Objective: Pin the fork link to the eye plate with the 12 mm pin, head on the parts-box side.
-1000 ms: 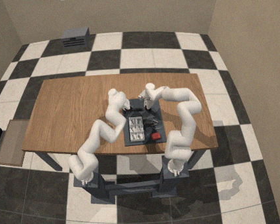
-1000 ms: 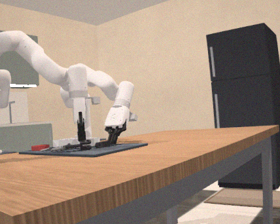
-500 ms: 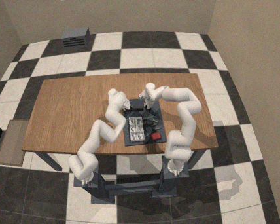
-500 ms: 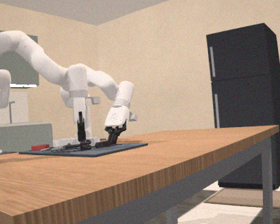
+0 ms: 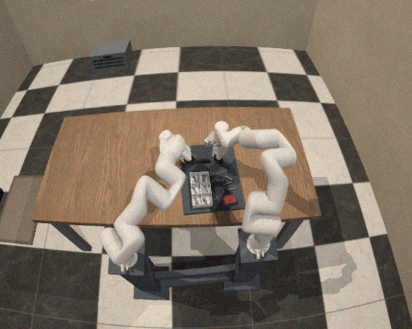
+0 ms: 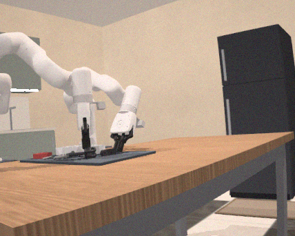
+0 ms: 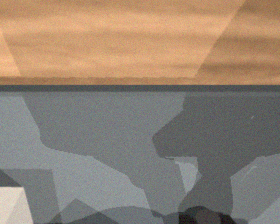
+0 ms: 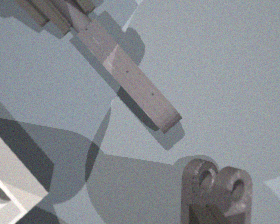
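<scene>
My left gripper (image 5: 189, 160) (image 6: 116, 150) is shut low over the mat near its left edge. A flat grey-brown bar (image 8: 133, 75) sticks out from its fingers, above its shadow; its part name is unclear. My right gripper (image 5: 220, 162) (image 6: 86, 146) is shut and low over the mat, with nothing visible between its fingers. Two rounded dark cheeks with holes, apparently the fork (image 8: 216, 185), stand at the lower right of the right wrist view, beyond the bar's free end. Whether the right fingers touch the fork is hidden. The eye plate and the pin cannot be made out.
The white parts box (image 5: 200, 189) (image 8: 22, 185) stands on the dark mat (image 5: 191, 211) (image 6: 100, 163), nearer the arm bases. Dark parts (image 5: 224, 180) lie right of it. A red block (image 5: 229, 199) (image 6: 42, 155) lies near the mat's front right corner.
</scene>
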